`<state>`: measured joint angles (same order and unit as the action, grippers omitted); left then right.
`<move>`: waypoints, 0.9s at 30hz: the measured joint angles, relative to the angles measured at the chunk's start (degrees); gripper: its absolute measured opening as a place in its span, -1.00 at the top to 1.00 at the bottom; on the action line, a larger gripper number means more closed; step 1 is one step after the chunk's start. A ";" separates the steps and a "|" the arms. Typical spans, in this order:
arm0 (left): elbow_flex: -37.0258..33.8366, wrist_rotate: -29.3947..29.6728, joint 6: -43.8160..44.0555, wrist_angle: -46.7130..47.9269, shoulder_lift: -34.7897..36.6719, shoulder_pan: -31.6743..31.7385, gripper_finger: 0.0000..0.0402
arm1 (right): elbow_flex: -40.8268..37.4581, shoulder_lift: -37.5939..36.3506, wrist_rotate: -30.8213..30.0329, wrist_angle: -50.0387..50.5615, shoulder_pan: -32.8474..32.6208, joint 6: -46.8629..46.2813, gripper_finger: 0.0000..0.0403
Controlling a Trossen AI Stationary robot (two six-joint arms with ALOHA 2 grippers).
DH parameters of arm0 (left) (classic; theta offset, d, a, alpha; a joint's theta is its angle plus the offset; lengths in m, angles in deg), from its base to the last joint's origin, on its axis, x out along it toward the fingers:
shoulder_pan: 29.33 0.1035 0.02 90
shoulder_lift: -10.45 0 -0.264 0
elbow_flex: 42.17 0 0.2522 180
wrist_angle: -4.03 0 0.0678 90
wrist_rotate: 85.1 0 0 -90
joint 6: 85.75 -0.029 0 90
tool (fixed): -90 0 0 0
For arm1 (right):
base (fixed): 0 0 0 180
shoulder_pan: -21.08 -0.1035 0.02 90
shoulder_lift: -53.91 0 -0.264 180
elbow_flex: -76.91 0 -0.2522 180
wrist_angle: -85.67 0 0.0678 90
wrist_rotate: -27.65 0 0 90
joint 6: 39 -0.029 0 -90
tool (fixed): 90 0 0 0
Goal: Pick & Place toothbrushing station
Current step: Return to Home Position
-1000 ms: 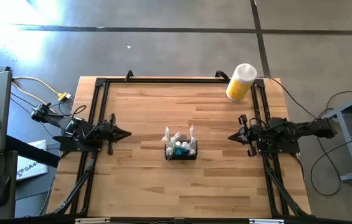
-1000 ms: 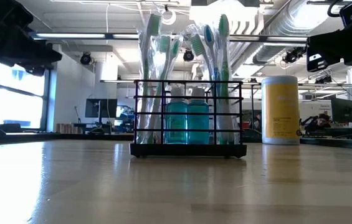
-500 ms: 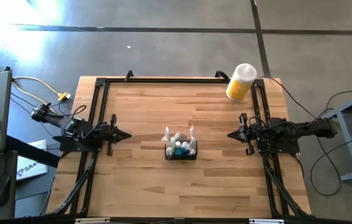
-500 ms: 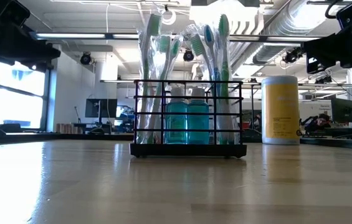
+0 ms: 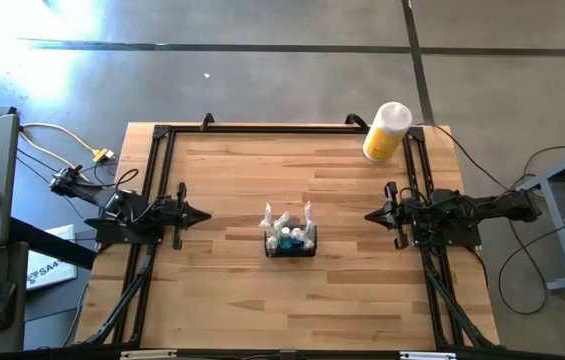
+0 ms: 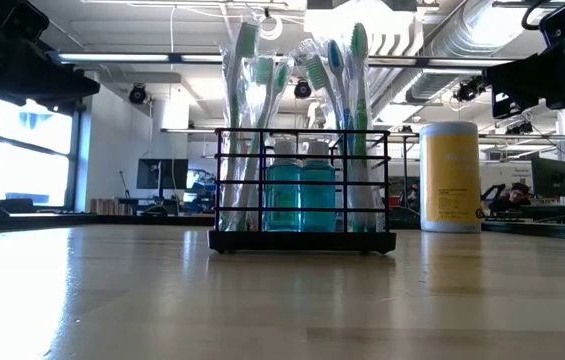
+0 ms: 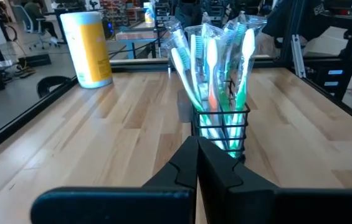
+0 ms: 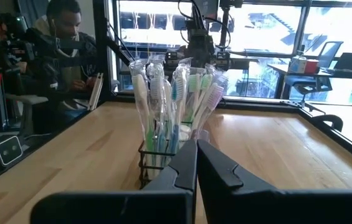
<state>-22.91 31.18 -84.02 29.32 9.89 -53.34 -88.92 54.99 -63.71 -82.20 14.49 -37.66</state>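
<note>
The job looks all but finished. The wire caddy [image 5: 291,240] stands upright near the middle of the surface [image 5: 232,170], a touch toward 6 o'clock. It is loaded: wrapped toothbrushes [image 6: 252,110] stand in it, reaching well above its rim, with two teal bottles [image 6: 300,195] between them. I see no loose brush on the boards.

The left end effector [image 5: 202,214] hangs at the caddy's 9 o'clock and the right end effector [image 5: 370,216] at its 3 o'clock. Each is well apart from it, fingers pressed together and carrying nothing. As I judge it, the arms need only settle at rest.

Room is generous, with bare wood on every side of the caddy. A black frame rail [image 5: 282,127] lines the edges, and the yellow canister [image 5: 386,132] sits far off at 1 o'clock.
</note>
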 joint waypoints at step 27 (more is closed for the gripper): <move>0.00 -0.13 0.02 0.07 0.00 0.00 1.00 | -0.09 0.00 0.00 -0.24 0.00 -0.04 0.96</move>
<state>-22.91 31.05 -83.99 29.39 9.89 -53.34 -89.01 54.99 -63.71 -82.44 14.49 -37.70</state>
